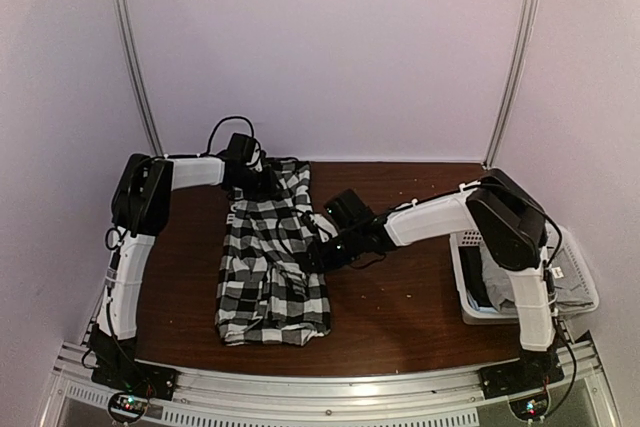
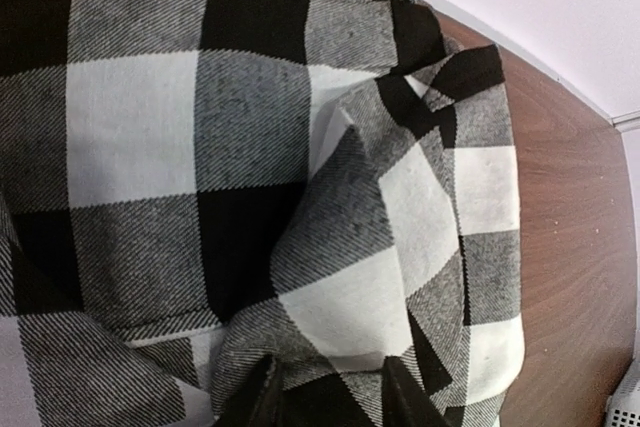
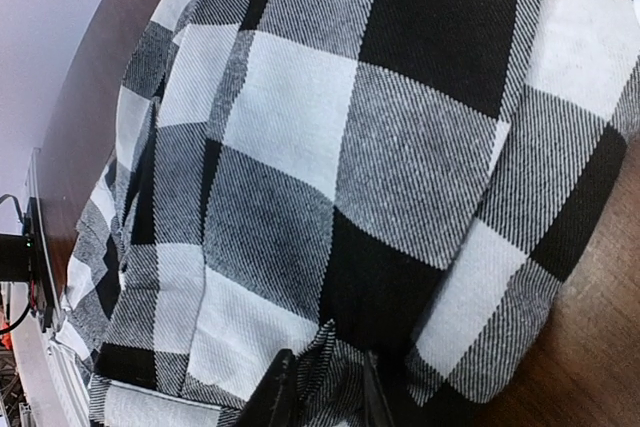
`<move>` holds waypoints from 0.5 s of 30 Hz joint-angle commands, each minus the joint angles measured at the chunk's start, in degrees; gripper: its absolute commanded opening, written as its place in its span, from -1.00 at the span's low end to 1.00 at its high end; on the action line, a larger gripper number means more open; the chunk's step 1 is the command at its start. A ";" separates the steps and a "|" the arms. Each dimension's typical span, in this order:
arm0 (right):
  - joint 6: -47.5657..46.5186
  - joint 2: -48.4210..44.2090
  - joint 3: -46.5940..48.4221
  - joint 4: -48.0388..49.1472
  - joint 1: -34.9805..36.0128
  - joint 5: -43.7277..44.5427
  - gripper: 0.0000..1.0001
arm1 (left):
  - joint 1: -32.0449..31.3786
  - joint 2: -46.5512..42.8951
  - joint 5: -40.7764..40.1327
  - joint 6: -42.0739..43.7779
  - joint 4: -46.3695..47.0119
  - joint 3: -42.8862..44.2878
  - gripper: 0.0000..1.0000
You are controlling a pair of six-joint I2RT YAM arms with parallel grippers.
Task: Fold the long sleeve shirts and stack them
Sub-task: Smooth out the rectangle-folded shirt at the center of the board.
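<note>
Top external view: the checked shirt [image 1: 268, 267] lies on the left-centre of the brown table [image 1: 420, 307], folded into a long, narrow shape that runs from the far edge toward you. Its near end sits well short of the arm bases.

Left gripper [image 1: 262, 182] – down at the far end of the shirt, on the collar side. From the left wrist view you see both fingers [image 2: 262, 399] at the bottom of the frame, set apart, with a raised fold of checked cloth running into the gap between them. Whether they press that fold or merely straddle it, you cannot tell.

Right gripper [image 1: 318, 250] – reaching in from the right, at the shirt's right edge about halfway along its length. From the right wrist view its fingers [image 3: 278, 397] stand close together with a small ridge of checked cloth pinched up between them; read it as clamped on the shirt's edge. Bare wood shows at the lower right corner of that view, just beside the hem.

White lattice basket [image 1: 468, 309] sits at the table's right edge, partly behind the right arm. Grey cloth [image 1: 575, 287] lies bunched inside it, well apart from the checked shirt; too small here to make out buttons. Something darker lies in the basket's left part – unclear what.
</note>
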 commanded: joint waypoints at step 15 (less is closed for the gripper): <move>-2.95 -9.33 -1.29 -4.77 5.03 1.66 -0.44 | 0.90 -28.50 3.79 3.15 1.44 -22.84 -0.19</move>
